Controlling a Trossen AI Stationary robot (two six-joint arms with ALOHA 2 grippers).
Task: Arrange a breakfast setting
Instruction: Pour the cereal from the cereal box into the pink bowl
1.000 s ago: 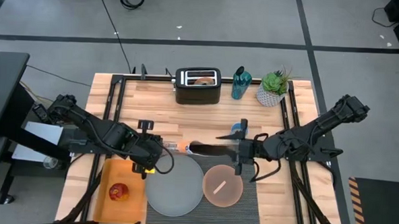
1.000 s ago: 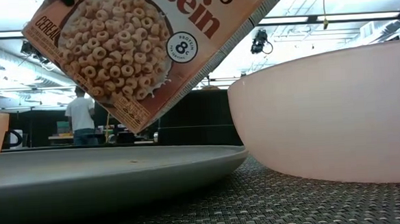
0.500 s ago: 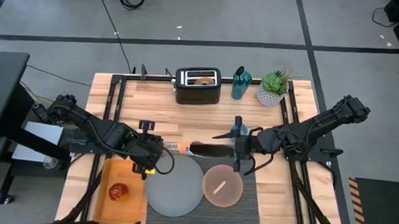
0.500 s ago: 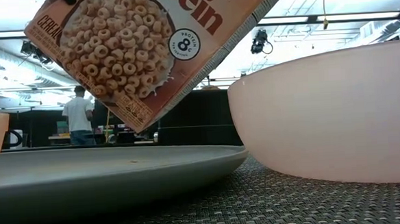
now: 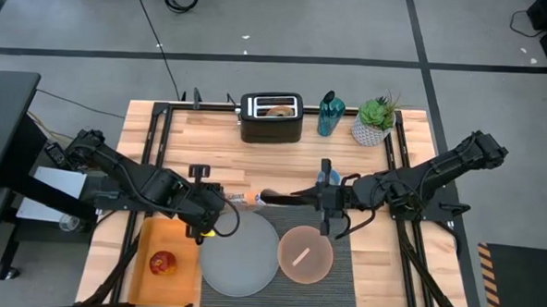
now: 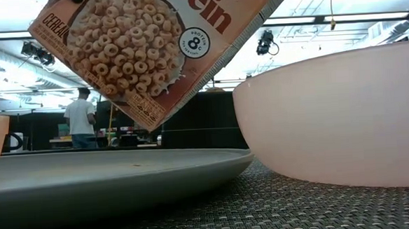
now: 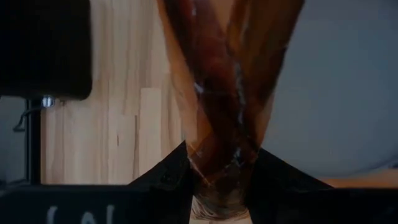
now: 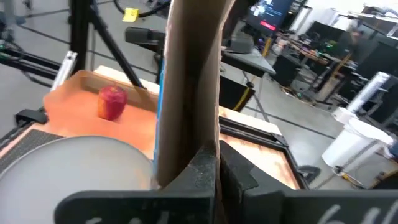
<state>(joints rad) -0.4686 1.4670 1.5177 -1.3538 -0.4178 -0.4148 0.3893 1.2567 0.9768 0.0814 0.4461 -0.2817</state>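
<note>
While the right gripper [image 5: 325, 204] clamps the tilted cereal box [image 6: 160, 50] above the plate [image 5: 239, 254], the bowl [image 5: 305, 255] sits alongside. The left gripper [image 5: 218, 205] pinches the box's other end.

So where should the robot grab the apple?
Probably around its round middle, coming straight down from above. The apple sits alone in the tray, so its top and sides are clear, while the tray's rim could get in the way of a low sideways reach. One finger goes on each side of the widest part. The right gripper is busy holding the box.
</note>
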